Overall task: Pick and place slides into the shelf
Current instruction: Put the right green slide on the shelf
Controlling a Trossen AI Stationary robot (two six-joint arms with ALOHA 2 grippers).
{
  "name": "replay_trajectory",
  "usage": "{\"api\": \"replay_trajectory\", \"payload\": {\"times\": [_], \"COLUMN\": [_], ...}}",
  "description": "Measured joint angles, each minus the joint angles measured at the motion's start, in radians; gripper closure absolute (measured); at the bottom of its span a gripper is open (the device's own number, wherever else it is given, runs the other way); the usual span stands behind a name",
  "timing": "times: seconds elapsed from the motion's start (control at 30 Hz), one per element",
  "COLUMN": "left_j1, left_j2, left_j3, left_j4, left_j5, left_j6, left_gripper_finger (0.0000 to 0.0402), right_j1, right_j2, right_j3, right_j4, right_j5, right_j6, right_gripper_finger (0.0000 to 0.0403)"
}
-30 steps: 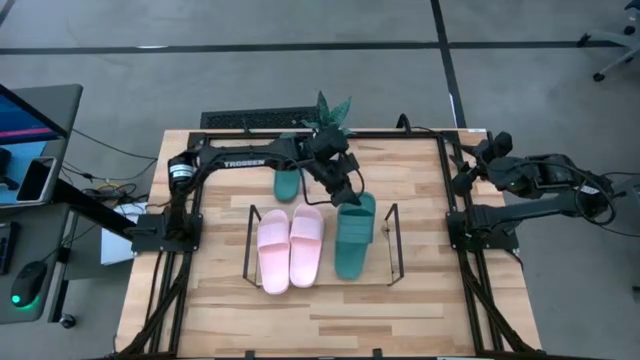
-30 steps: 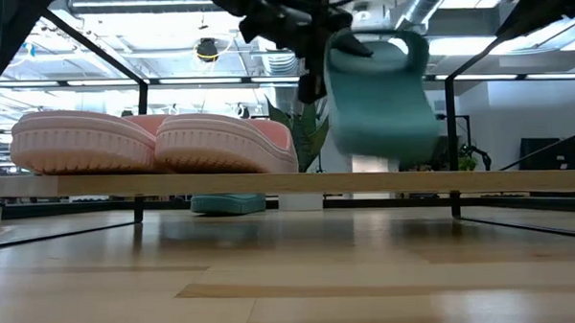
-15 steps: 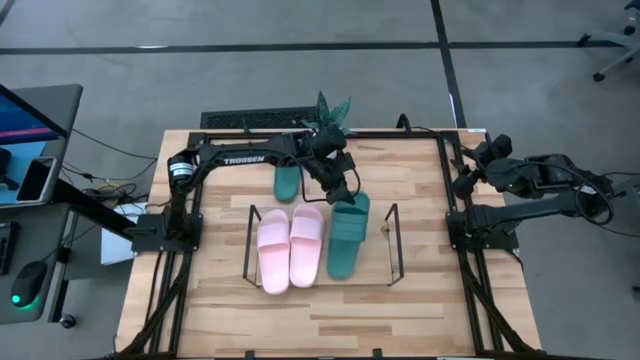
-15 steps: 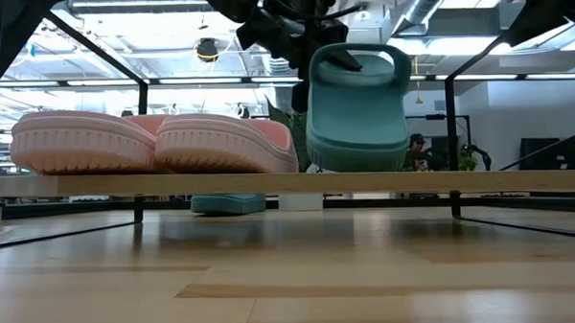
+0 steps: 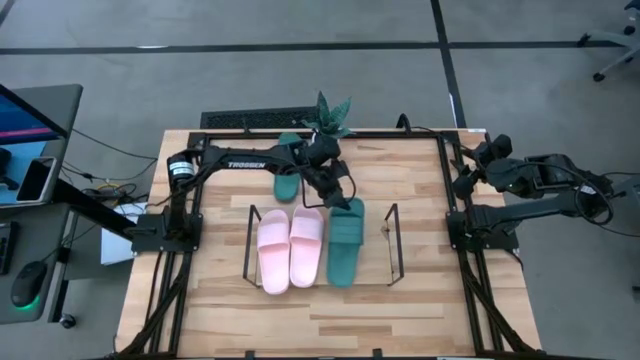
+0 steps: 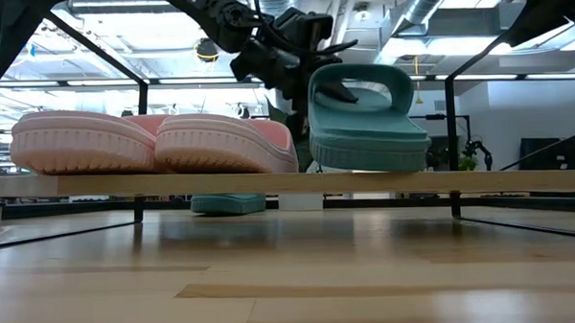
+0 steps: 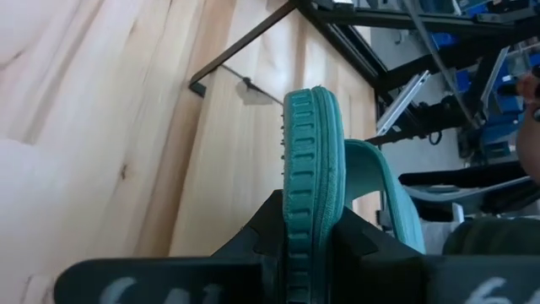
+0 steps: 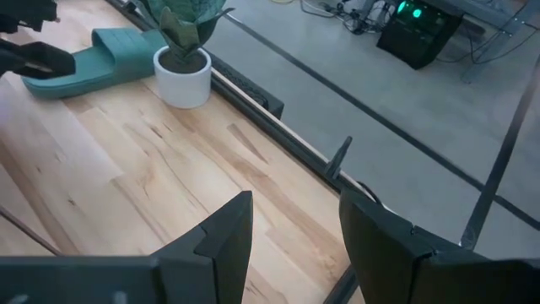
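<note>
Left gripper [image 5: 343,199] clamped on green slide's [image 5: 343,242] far end | slide on shelf [image 5: 394,243], right of pink pair [image 5: 291,247] | right gripper [image 8: 291,224] parted, idle far right

Bare shelf [image 5: 391,245] room lies right of the green slide [image 5: 343,244]; pink slides [image 5: 291,247] crowd its left.

We see two pale pink slides [image 5: 291,248], two dark green slides [image 5: 343,240], black wire shelf [image 5: 392,245], light wood-grain table [image 5: 400,300], white plant pot [image 8: 182,76].
</note>
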Motion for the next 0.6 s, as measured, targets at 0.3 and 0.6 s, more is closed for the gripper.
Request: {"api": "replay_trajectory", "payload": {"times": [0.3, 0.6], "left_j1": [0.021, 0.021], "left_j2": [0.000, 0.000], "left_j3": [-0.005, -0.005], "left_j4": [-0.027, -0.086], "left_j5": [-0.021, -0.085], "left_j6": [0.078, 0.158], "left_gripper_finger": [0.0377, 0.0334], "right_j1": [0.000, 0.000], "right_j2": [0.000, 0.000], "right_j3": [0.000, 0.000], "right_j4": [0.000, 0.000], "right_j5": [0.000, -0.001], "right_j6": [0.000, -0.002], "right_gripper_finger": [0.0234, 0.0234]}}
